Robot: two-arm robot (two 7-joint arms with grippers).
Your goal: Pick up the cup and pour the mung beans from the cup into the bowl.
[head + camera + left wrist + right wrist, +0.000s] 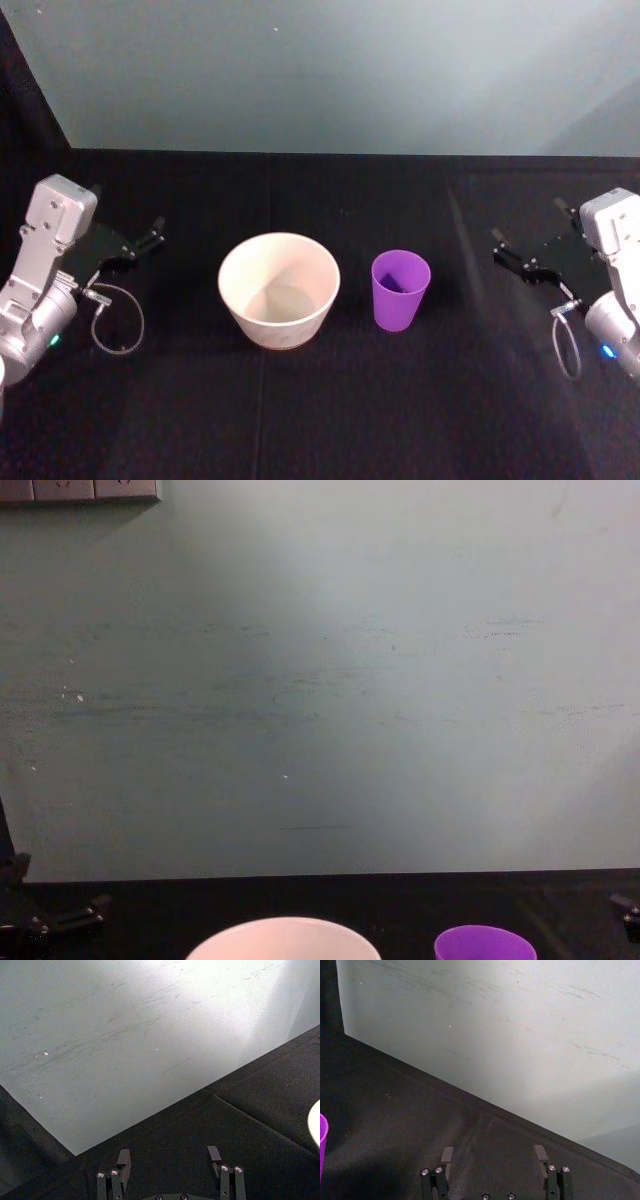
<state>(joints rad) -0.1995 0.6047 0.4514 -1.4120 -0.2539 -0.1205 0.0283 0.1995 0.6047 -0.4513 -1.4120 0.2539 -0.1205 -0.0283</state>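
Cup [400,290] stands upright at 3 o'clock of the bowl [279,290]. I see the left end effector [150,236] far out at 9 o'clock and the right end effector [508,256] at 3, both spread.

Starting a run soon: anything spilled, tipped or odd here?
Nothing stands out. The cup and bowl stand upright, apart, no spill visible. The left gripper and right gripper rest open at the sides.
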